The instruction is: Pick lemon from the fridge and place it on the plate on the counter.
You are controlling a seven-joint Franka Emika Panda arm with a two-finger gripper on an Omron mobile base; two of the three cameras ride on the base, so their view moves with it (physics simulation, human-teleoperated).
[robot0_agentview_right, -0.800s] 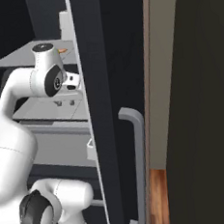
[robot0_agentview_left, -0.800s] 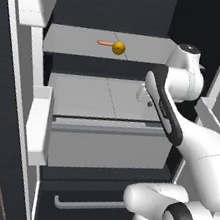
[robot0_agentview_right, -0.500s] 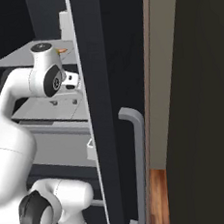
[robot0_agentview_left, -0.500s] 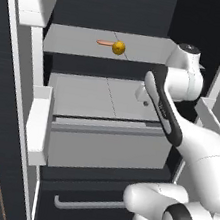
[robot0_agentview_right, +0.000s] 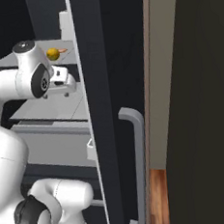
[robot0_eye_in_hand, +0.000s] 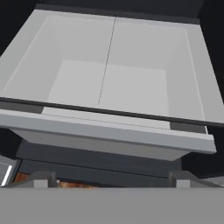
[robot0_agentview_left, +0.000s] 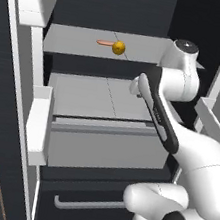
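On the grey upper shelf (robot0_agentview_left: pixel 142 49) of the open fridge (robot0_agentview_left: pixel 113 11), the lemon (robot0_agentview_left: pixel 118 47) is sitting just beside a thin pinkish-orange stick-like item (robot0_agentview_left: pixel 105 43), which is lying to its left in the left base view. From the right base view the same lemon (robot0_agentview_right: pixel 53 53) is showing past the arm's wrist joint, with the pinkish item (robot0_agentview_right: pixel 62 51) on its far side. Below the shelf, the grey drawer (robot0_agentview_left: pixel 103 131) is standing pulled out, and the hand view is looking down into its pale interior (robot0_eye_in_hand: pixel 109 74), where a thin seam is running down the back wall and floor. Over the drawer, the white arm is bending forward, its hand (robot0_agentview_left: pixel 136 86) hanging above the drawer's right rear part, well below and to the right of the lemon. Two small dark fingertips (robot0_eye_in_hand: pixel 43 178) are rising at the bottom of the hand view, standing widely apart with nothing between them. White door bins (robot0_agentview_left: pixel 38 120) are lining the open door at the left in the left base view, with another bin (robot0_agentview_left: pixel 36 1) higher up. Along the fridge's dark edge in the right base view, a grey bar handle (robot0_agentview_right: pixel 138 164) is running vertically.
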